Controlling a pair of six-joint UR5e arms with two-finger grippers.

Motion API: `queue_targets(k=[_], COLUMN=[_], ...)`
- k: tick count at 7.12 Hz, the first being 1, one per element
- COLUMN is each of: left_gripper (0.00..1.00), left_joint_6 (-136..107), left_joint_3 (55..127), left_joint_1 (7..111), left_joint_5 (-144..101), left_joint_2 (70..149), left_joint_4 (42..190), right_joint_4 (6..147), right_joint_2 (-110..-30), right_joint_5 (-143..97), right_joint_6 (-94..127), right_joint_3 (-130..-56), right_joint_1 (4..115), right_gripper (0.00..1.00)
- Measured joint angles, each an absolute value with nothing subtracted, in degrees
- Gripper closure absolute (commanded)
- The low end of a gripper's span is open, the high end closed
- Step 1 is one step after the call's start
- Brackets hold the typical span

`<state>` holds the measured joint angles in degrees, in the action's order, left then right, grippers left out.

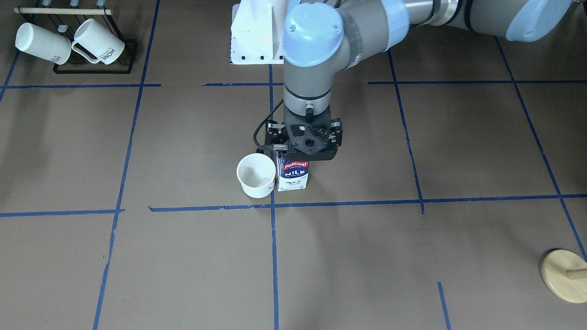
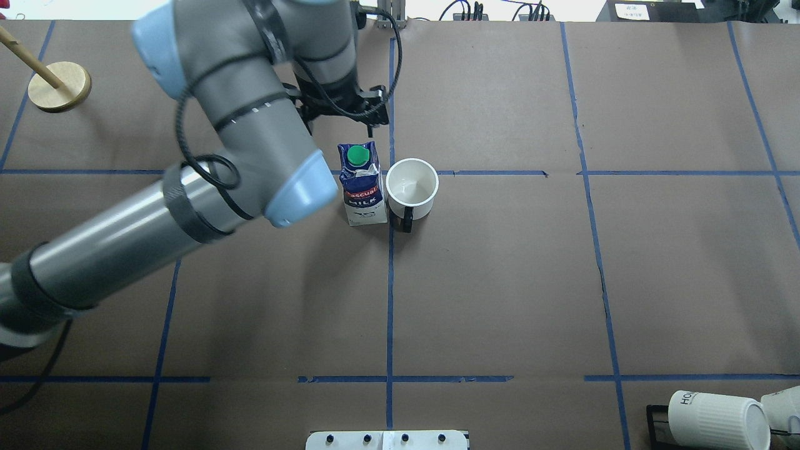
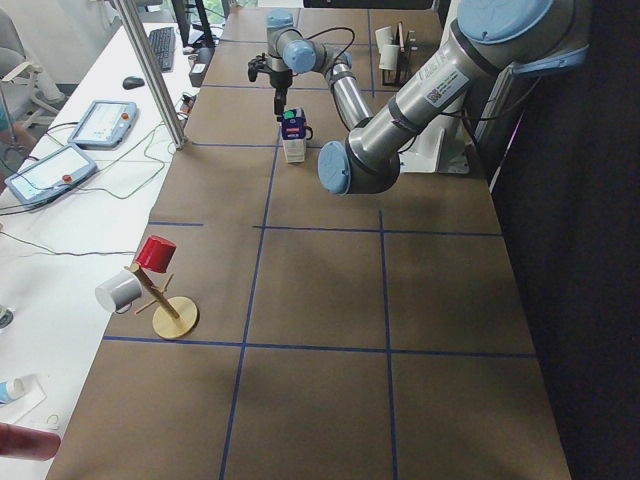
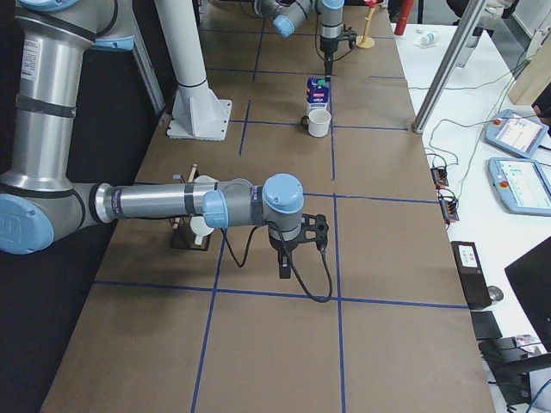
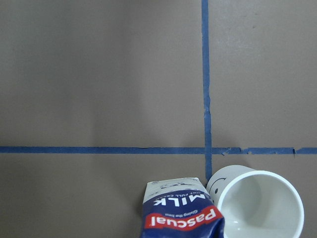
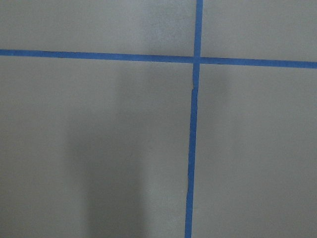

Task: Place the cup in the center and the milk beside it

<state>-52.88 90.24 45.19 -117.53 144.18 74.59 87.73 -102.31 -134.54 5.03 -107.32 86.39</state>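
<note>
the cup [image 2: 412,187] is seen upright, mouth up, on the brown worktop [image 2: 500,281]. it is set just on the robot's side of the center [image 2: 391,172], the crossing of blue tape lines, and to the robot's right of the lengthwise line. in the overhead view its rim overlaps that corner of the crossing. its black handle [image 2: 407,220] is turned toward the robot, and part of a drawn face is made out on its wall in the left wrist view.

the milk [image 2: 361,190] is stood upright just beside the cup, across the lengthwise line from it, with the green cap [image 2: 357,156] on top. the two appear to touch, though the gap is too narrow to be sure.

the left gripper [image 4: 328,64] is held above the worktop on the operators' side of the carton, pointed down and apart from both things. its jaws are wide apart.

the right gripper [image 4: 284,262] is hung low over the worktop, well apart from cup and carton, toward the robot's right end. it is shown only from the side, so the state of its jaws cannot be told.

two ribbed mugs [image 1: 43,43] are carried on a black rack [image 1: 126,57] at the robot's right. a wooden stand [image 3: 178,318] with a red cup [image 3: 155,253] is placed at the far left.
</note>
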Motion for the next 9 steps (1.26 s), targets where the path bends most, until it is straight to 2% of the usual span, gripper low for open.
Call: queue_targets(k=[2,5,7,9], left_gripper=[0.00,0.00,0.00,0.00], left_joint_6=[-39.4,-14.7,2.3,9.9], left_joint_3=[98.3,110.0,110.8,109.8], left_joint_1=[51.7,64.9,76.3,84.2], left_joint_5=[-122.9,-128.0,-134.5,-137.7], left_joint_2=[134.4,111.0,96.6,86.0], left_joint_4=[72.0,72.0,74.1,76.7], right_joint_4=[87.7,87.7,87.7,87.7], right_joint_2=[-102.3,-102.4,-102.4,-102.4], right_joint_5=[-134.5,-134.5,-134.5,-134.2], right_joint_6=[4.9,4.9,5.0,4.8], right_joint_3=[-107.3,-107.2,-107.1,-106.7], right_joint_1=[86.4,86.4,86.4,86.4], right_gripper=[0.00,0.00,0.00,0.00])
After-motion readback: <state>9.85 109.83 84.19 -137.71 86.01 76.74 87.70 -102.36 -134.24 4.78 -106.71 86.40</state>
